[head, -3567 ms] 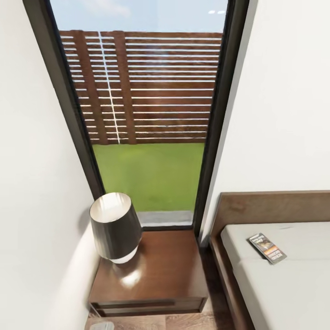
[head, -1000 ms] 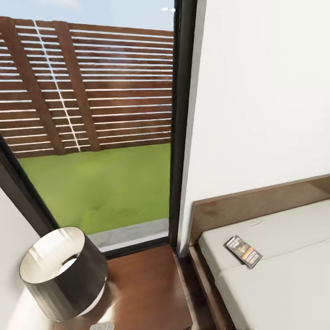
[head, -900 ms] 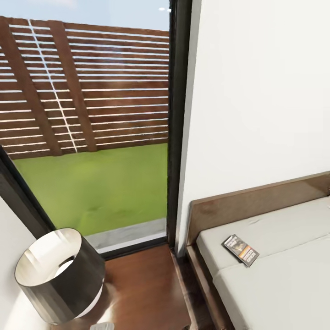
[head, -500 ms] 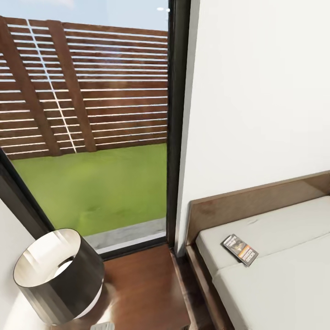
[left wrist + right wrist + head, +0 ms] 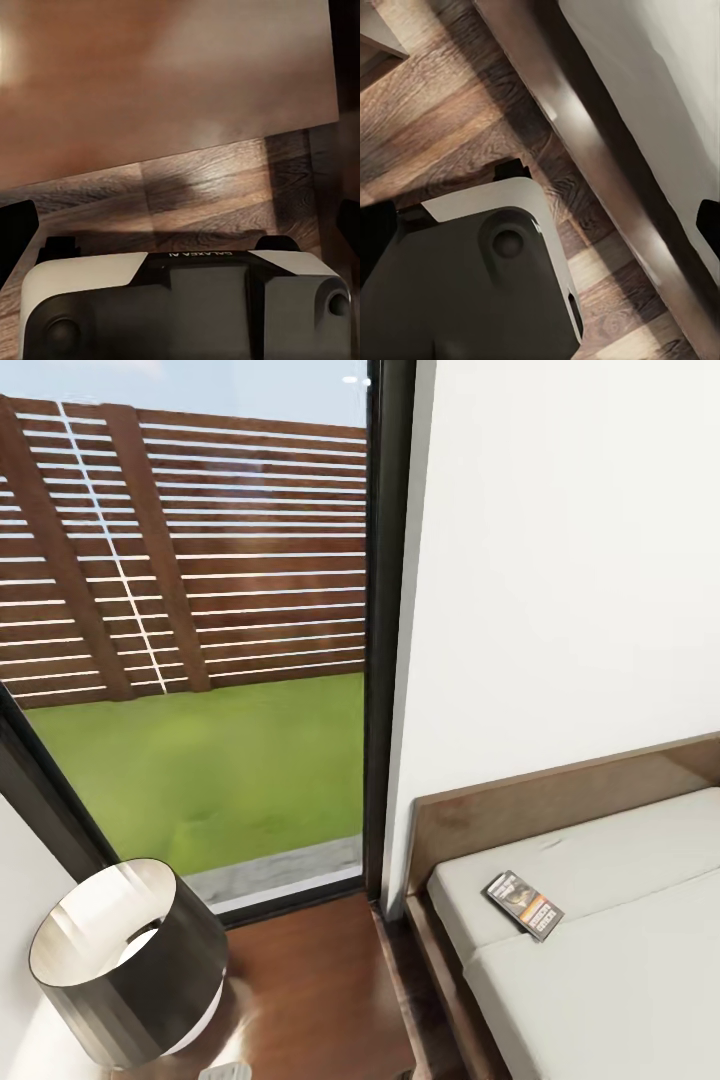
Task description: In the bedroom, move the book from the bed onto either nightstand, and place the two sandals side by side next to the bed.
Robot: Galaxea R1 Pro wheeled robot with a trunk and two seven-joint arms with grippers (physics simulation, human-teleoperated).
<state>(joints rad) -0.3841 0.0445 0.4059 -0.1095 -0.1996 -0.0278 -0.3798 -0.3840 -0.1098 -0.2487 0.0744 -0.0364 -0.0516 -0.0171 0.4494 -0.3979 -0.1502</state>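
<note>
**Book on the bed, nightstand by the window**

The paperback book [image 5: 524, 905] lies flat on the bed [image 5: 600, 1000], on its white mattress near the wooden headboard [image 5: 540, 805]. Left of the bed stands the nightstand [image 5: 320, 1000], carrying a dark-shaded lamp [image 5: 130, 960] below the tall window [image 5: 200, 640]. The left gripper [image 5: 180, 225] hangs with fingers [image 5: 15, 232] wide apart over the wood-plank floor [image 5: 202, 202], the nightstand's edge just ahead. The right gripper [image 5: 540, 217] likewise has its fingers spread, the bed frame [image 5: 585, 142] passing between them.

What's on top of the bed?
A small book lies flat on the bed's white mattress, near the wooden headboard. No pillows or blankets show there. The far side of the bed runs out of the picture, so anything lying there cannot be seen.
</note>
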